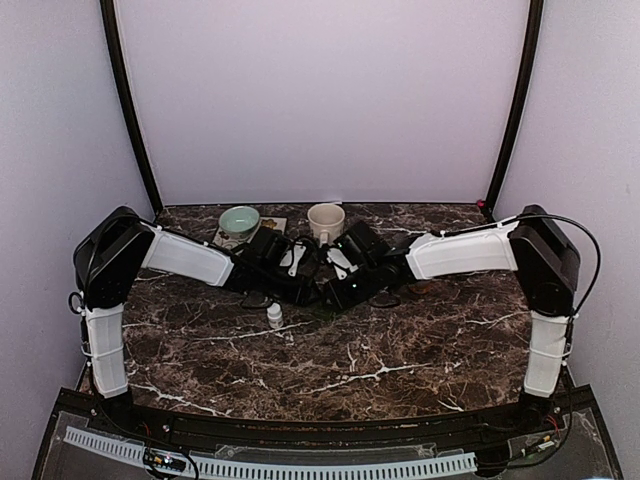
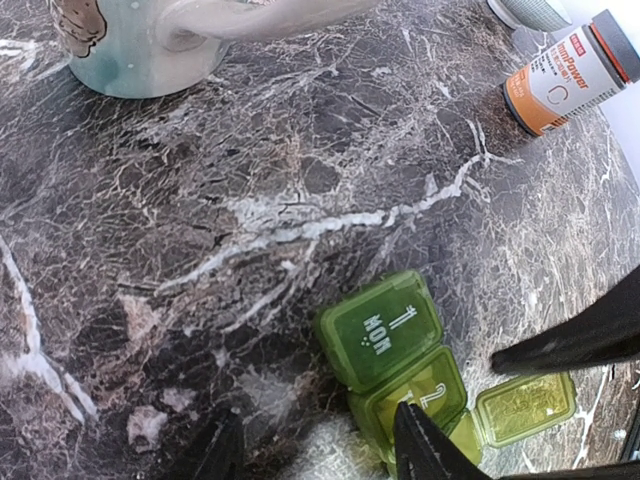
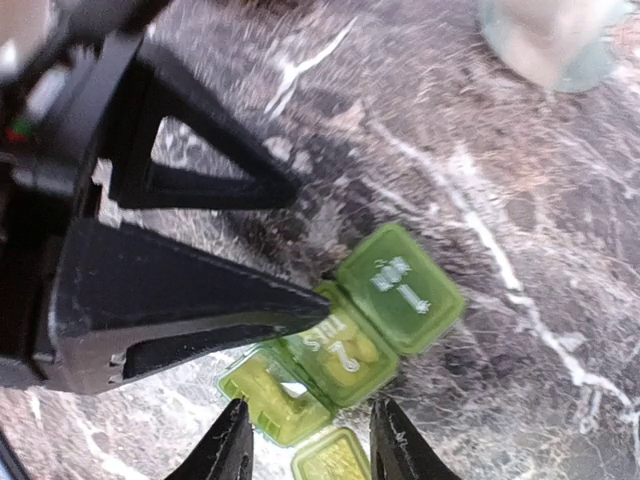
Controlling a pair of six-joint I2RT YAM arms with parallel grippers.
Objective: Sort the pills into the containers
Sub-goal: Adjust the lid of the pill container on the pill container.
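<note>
My right gripper [image 3: 310,408] first: fingers apart, clamping nothing. They straddle the open end of the pill box [image 3: 400,290], and the flipped-back lid [image 3: 335,462] lies between the two tips. Over to my left gripper [image 3: 310,245]: fingers spread as well, nothing held. The lower finger points its tip right at the edge of the compartment marked 2 [image 3: 345,352]; touching or just short, I can't tell. The upper finger hangs over bare marble.

The pill box lies flat on the table [image 1: 400,350], near the middle, right between my two wrists. Compartment 1 is shut, 2 is shut, and the next one stands open with something yellowish inside, too blurred to name.

Beyond the box stands the cream mug [image 1: 326,222], with the pale green bowl [image 1: 239,220] to its left. A small white bottle [image 1: 274,316] stands nearer my bases, and an orange-labelled bottle [image 2: 568,75] sits off to the side.
</note>
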